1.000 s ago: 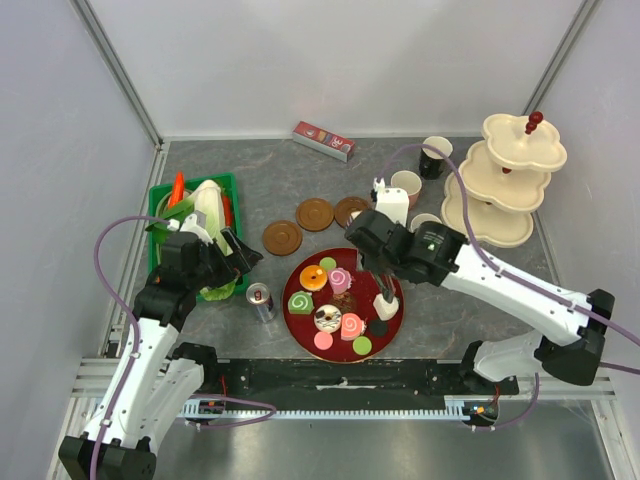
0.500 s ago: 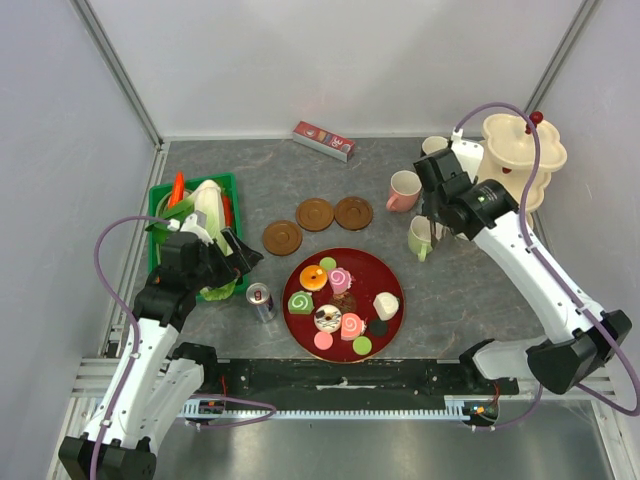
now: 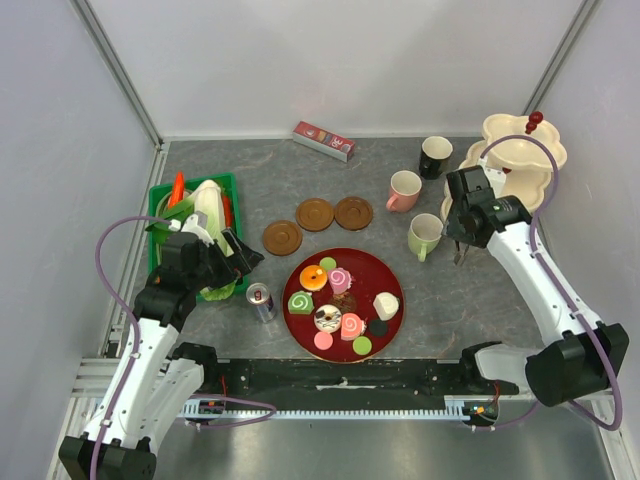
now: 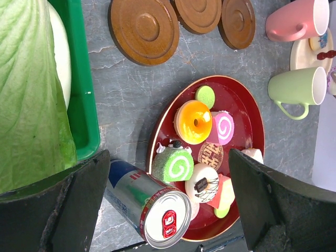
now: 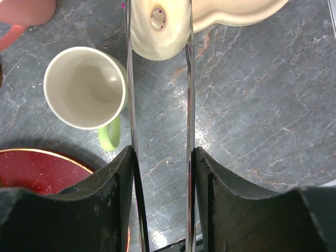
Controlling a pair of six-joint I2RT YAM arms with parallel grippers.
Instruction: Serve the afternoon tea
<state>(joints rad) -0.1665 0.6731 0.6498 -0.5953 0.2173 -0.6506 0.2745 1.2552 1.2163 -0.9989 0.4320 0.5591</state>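
Here, a pale green mug (image 5: pixel 85 87) stands upright beside a cream stand (image 5: pixel 163 26).

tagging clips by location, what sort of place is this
Likely a robot lab test cell, not a real tearoom: plain grey panel walls, aluminium frame rail, and toy pastries on a red plate.

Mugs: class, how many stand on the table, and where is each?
3. Black mug nearest the stand; pink mug beside the saucers; green mug nearest the right hand.
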